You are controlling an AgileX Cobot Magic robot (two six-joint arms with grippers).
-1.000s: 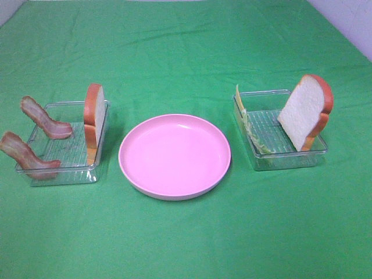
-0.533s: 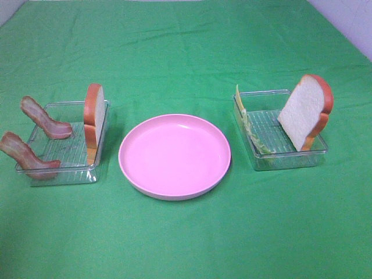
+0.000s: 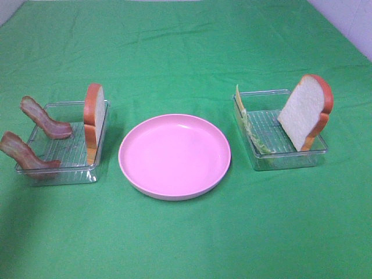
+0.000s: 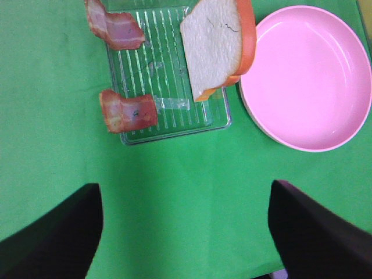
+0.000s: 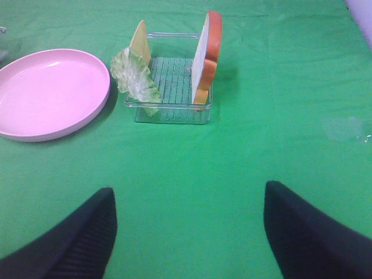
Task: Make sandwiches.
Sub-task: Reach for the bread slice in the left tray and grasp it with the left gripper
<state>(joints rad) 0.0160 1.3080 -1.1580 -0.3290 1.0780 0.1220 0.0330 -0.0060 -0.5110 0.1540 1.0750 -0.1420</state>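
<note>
Seen from the high camera, the tabletop [image 3: 186, 52] is covered in green cloth, with a round pink plate [image 3: 174, 156] in the middle and nothing on it. To its left, near but not touching, sits the left tray [image 3: 64, 148], clear plastic. The left bread slice [image 3: 95, 119] stands on edge in it against the wall nearest the plate. The far bacon strip [image 3: 43, 121] and the near bacon strip [image 3: 23, 154] curl up over the opposite wall. On the other side of the plate is the right tray [image 3: 273, 139]. There the right bread slice [image 3: 305, 110] leans tilted against the wall farthest from the plate. The cheese slice [image 3: 239, 99] stands at the far corner on the plate's side, and the lettuce [image 3: 254, 136] lies along that same wall.

In the left wrist view, the left end effector [image 4: 186, 232] has its two dark fingers spread wide, with only green cloth between them. Beyond it lie the left tray with its bread and bacon, and the plate just beside that tray. The fingers are well apart from all of them.

In the right wrist view, the right end effector [image 5: 189, 238] is likewise spread wide and holds nothing. The right tray sits ahead of it with the lettuce, cheese and upright bread, and the plate is off to one side.
</note>
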